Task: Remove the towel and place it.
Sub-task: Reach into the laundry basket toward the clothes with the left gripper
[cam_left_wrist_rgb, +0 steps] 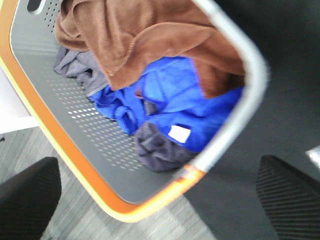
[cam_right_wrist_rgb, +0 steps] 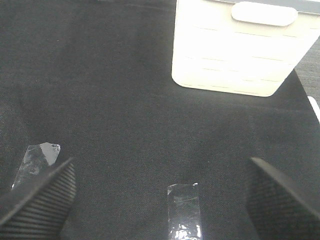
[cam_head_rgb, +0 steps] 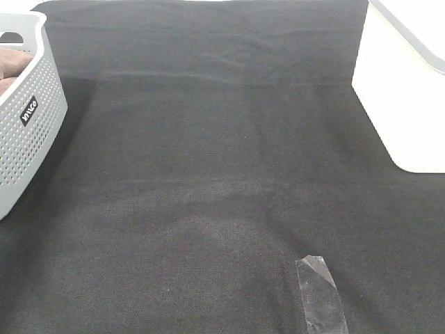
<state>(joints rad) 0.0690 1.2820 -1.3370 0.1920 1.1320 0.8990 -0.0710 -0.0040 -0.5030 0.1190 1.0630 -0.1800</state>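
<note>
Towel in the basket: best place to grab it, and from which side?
On the brown towel, pinch the hemmed fold, which lies uppermost over the blue cloth. Come from above through the open top of the basket; its walls likely block a sideways approach.
</note>
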